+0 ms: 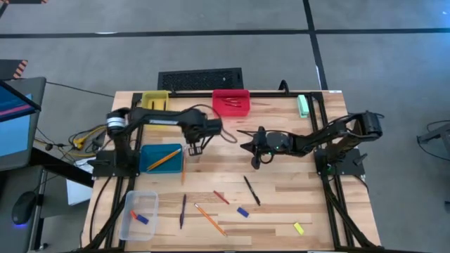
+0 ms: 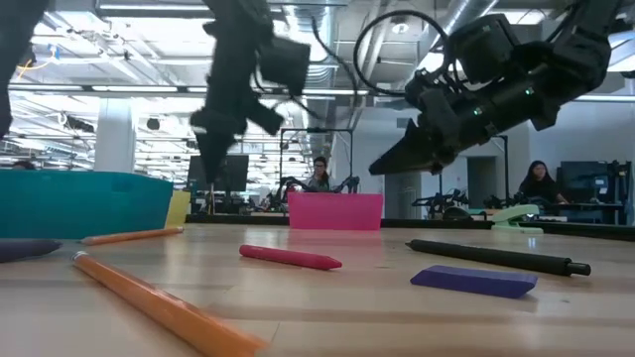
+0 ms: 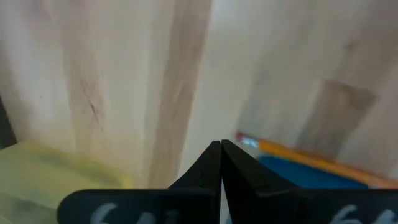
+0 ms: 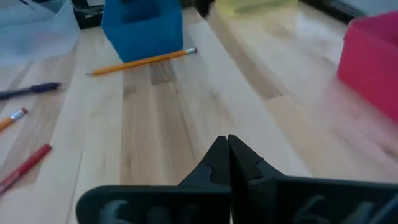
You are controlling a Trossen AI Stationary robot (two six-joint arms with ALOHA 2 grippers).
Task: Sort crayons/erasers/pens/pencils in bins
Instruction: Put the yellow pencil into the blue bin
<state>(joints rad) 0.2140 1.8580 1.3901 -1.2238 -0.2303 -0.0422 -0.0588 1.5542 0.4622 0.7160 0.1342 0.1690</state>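
Pencil (image 3: 323,163) just beside closed left claw (image 3: 221,146)

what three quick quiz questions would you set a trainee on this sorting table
1. True or false: an orange pencil lies inside the teal bin.
2. Which bin already holds erasers? A) yellow bin B) clear bin C) red bin
3. Do the jaws of the left arm stand open or shut?

Key: 1 true. 2 B. 3 shut, with nothing between them.
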